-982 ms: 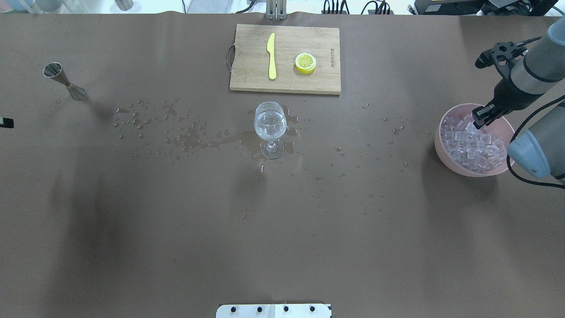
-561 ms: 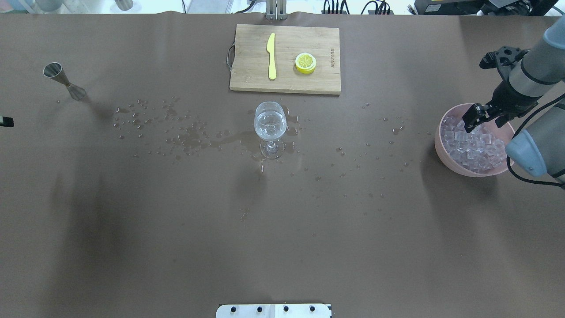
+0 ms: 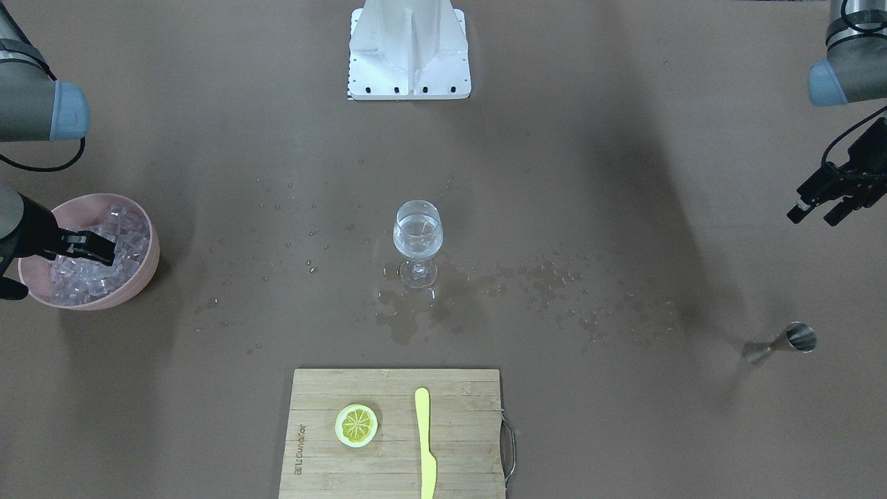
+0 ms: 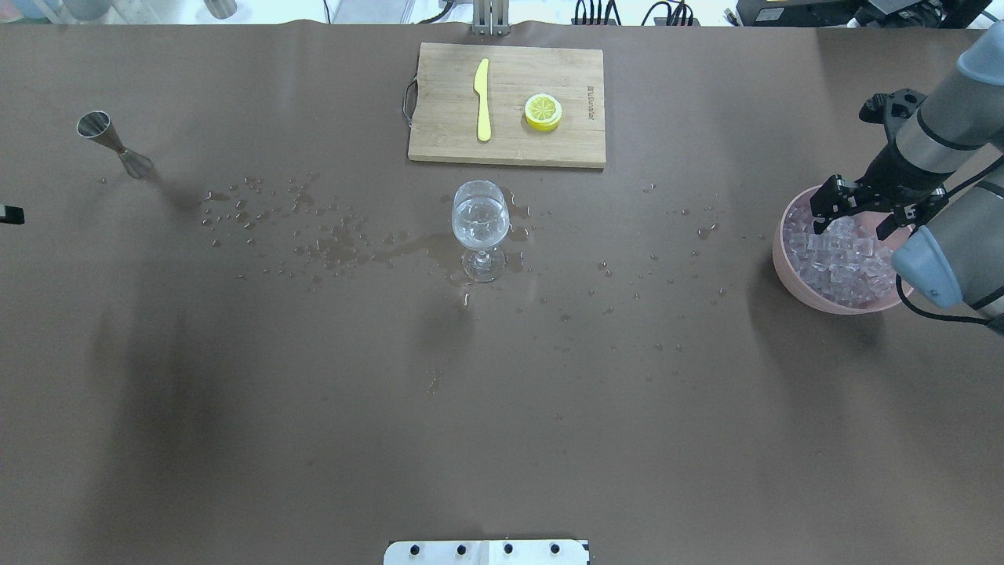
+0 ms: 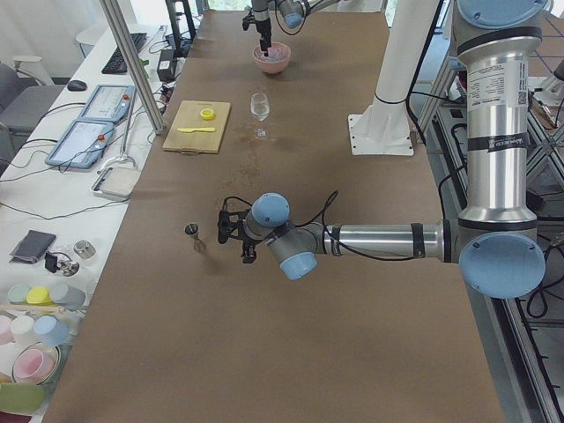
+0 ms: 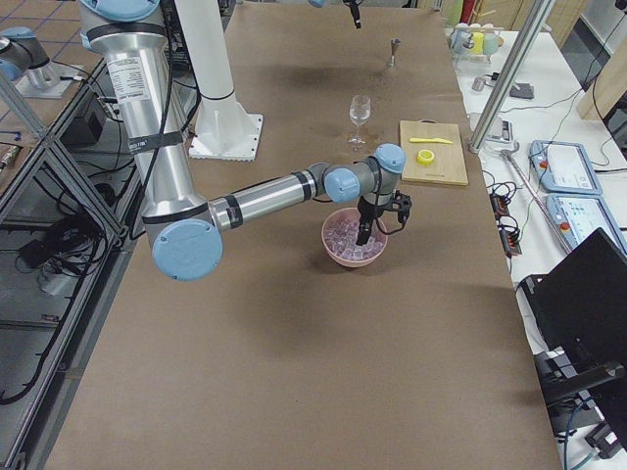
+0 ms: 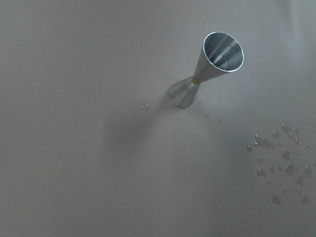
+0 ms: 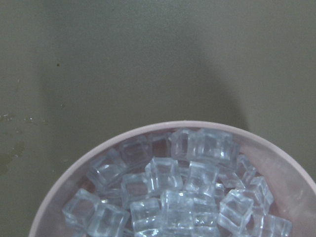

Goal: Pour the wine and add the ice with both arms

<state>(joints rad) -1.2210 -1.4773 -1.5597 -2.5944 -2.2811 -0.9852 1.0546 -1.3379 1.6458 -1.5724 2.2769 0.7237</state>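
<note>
The ice (image 4: 843,263) is a heap of clear cubes in a pink bowl (image 4: 788,275) at the table's right end. It fills the lower half of the right wrist view (image 8: 173,197). My right gripper (image 4: 851,227) hangs open just above the heap, holding nothing, and also shows in the front view (image 3: 102,251). A wine glass (image 4: 480,224) with clear liquid stands mid-table. My left gripper (image 3: 812,217) is open and empty above the table's left end, near a steel jigger (image 4: 115,145), which the left wrist view (image 7: 207,69) shows below it.
A wooden cutting board (image 4: 510,149) at the back holds a yellow knife (image 4: 482,98) and a lemon half (image 4: 543,111). Water droplets and a puddle (image 4: 408,249) spread around the glass and to its left. The white stand (image 3: 409,48) sits at the robot's edge.
My right gripper has turned over the bowl and its jaws have spread from nearly shut to wide open. The glass, jigger and board have not moved.
</note>
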